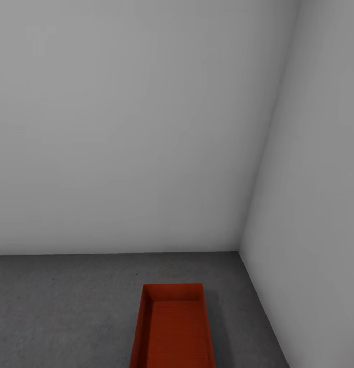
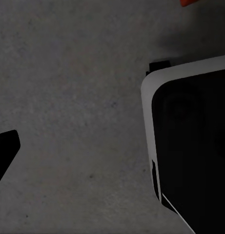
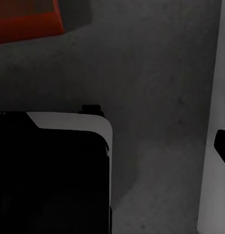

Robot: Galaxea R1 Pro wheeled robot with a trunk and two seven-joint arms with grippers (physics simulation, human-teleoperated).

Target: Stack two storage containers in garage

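Grey concrete floor point(image 1: 69, 306) is meeting plain white walls point(image 1: 120, 128) in a corner, where one red bin point(image 1: 173, 332) is sitting, its near end cut off. Both wrist cameras are pointing down at the floor; whether either gripper is apart or together cannot be told.

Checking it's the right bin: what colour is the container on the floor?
Red-orange storage container, clearest in the head view.

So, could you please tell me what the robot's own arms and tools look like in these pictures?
Little of them shows. In the left wrist view a plain black, blunt-ended finger enters at the edge; the right wrist view has a similar black finger. No cables or markings are visible on them. The robot's base is black with a rounded white rim.
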